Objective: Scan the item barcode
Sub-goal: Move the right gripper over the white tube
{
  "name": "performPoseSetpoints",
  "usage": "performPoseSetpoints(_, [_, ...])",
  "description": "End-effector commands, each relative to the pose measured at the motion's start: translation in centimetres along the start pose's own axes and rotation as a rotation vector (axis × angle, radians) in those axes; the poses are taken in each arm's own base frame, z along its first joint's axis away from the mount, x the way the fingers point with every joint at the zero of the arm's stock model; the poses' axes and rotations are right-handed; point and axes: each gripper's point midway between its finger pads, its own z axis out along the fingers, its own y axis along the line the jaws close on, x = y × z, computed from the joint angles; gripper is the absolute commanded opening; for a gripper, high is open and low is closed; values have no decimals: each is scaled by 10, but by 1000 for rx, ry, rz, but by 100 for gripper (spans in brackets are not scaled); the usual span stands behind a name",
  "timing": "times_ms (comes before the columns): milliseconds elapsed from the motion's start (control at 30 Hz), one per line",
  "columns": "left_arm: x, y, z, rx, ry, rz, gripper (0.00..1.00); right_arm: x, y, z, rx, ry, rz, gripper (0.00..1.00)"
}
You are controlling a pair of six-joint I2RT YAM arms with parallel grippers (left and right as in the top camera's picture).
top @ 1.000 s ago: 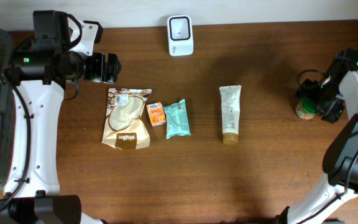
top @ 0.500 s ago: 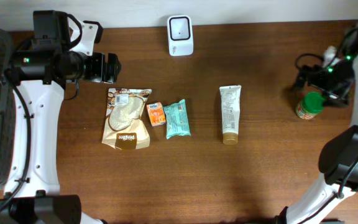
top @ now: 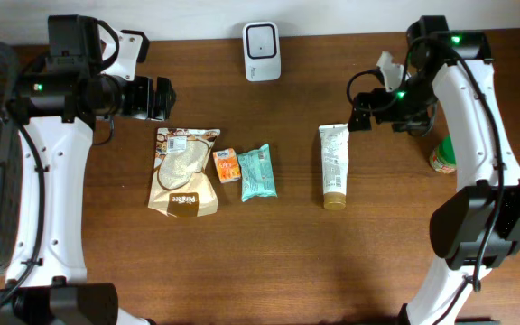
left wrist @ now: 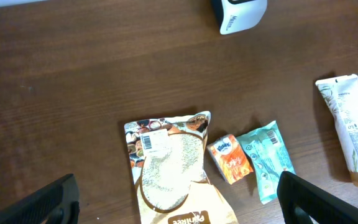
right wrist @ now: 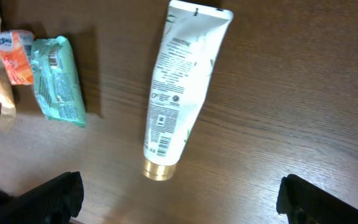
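Left end effector (top: 162, 97) hangs wide open and empty above the snack bag (top: 186, 171). Orange pack (top: 227, 165), teal packet (top: 258, 171) and tube (top: 335, 165) lie flat in a row on the surface (top: 269, 262), print up (labels readable). Right end effector (top: 361, 112), fully open and empty, hovers by the tube's crimped end. I judge the tube my pick for the scanner (top: 262, 51).

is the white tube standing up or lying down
Lying down. The tube shows its whole length on the table, printed side up, gold cap pointing away from the scanner.
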Motion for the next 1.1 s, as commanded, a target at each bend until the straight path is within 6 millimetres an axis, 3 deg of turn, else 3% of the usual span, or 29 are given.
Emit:
performPoseSetpoints(0, [0, 1, 0, 2, 0, 14, 99, -2, 9, 14, -32, 32, -20, 98])
performPoseSetpoints(267, [-1, 1, 0, 1, 0, 14, 99, 17, 17, 72, -177, 187, 41, 88])
performPoseSetpoints(500, [-1, 1, 0, 2, 0, 14, 99, 36, 7, 120, -194, 225, 114, 87])
performPoseSetpoints(633, [-1, 1, 0, 2, 0, 14, 99, 41, 7, 131, -193, 232, 154, 82])
performPoseSetpoints(733, [-1, 1, 0, 2, 0, 14, 99, 45, 13, 135, -192, 247, 140, 74])
performPoseSetpoints(800, [0, 1, 0, 2, 0, 14, 99, 45, 18, 135, -192, 250, 125, 61])
performPoseSetpoints(867, [-1, 1, 0, 2, 0, 14, 99, 41, 24, 130, -182, 235, 103, 59])
performPoseSetpoints(1067, [-1, 1, 0, 2, 0, 14, 99, 10, 40, 82, -138, 105, 41, 60])
